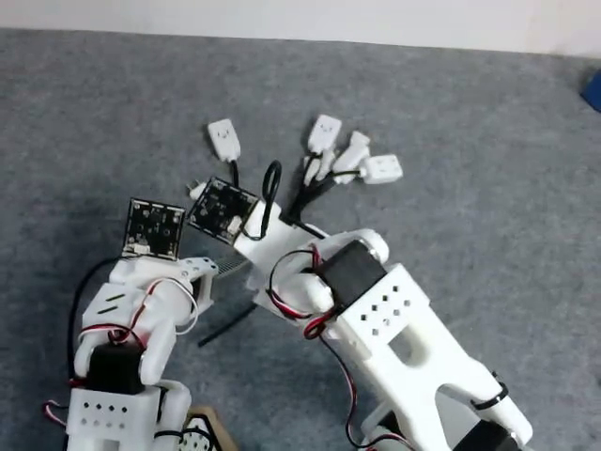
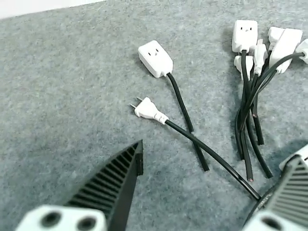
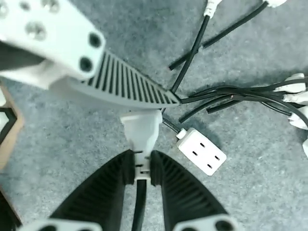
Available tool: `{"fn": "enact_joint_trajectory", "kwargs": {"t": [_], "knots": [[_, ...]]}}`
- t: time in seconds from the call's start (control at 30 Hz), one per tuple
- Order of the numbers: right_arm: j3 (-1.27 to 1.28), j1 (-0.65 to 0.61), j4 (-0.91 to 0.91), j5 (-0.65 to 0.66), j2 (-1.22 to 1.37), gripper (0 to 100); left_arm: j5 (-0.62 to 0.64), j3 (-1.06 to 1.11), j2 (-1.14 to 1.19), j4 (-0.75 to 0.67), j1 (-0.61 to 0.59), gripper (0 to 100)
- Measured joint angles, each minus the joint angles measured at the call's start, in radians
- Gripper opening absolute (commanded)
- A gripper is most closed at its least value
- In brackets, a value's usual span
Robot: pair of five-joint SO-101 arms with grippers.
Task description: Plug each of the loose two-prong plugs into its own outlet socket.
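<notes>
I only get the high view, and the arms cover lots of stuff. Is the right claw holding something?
Observer: Yes. In the right wrist view, the right claw is shut on the neck of a white plug.
Operator: Is there a socket near it?
Observer: Yes, a white socket block lies right beside that plug.
Operator: And what about the left claw?
Observer: The left wrist view shows the left claw open, with nothing in it.
</notes>
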Motion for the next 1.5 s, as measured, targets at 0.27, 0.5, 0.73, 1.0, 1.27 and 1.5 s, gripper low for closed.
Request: {"fn": "enact_joint_trajectory", "kwargs": {"t": [0.27, 0.5, 0.73, 1.0, 1.27, 1.5], "knots": [[-0.029, 0.011, 0.0, -0.026, 0.0, 0.9, -0.003, 0.014, 0.008, 0.0, 0.032, 44], [-0.031, 0.086, 0.002, -0.026, 0.002, 0.9, -0.003, 0.021, 0.008, 0.0, 0.06, 44], [-0.055, 0.163, 0.02, 0.044, 0.192, 0.9, 0.044, 0.021, 0.008, -0.017, -0.032, 29], [-0.443, 0.241, 0.201, 0.307, 0.572, 0.9, 0.058, 0.023, 0.025, -0.023, -0.044, 32], [-0.818, 0.304, 0.316, 0.609, 0.85, 0.9, 0.058, -0.032, 0.341, -0.124, -0.048, 32], [-0.743, 0.307, 0.316, 0.832, 0.855, 0.9, 0.081, -0.155, 0.643, -0.163, -0.109, 33]]}}
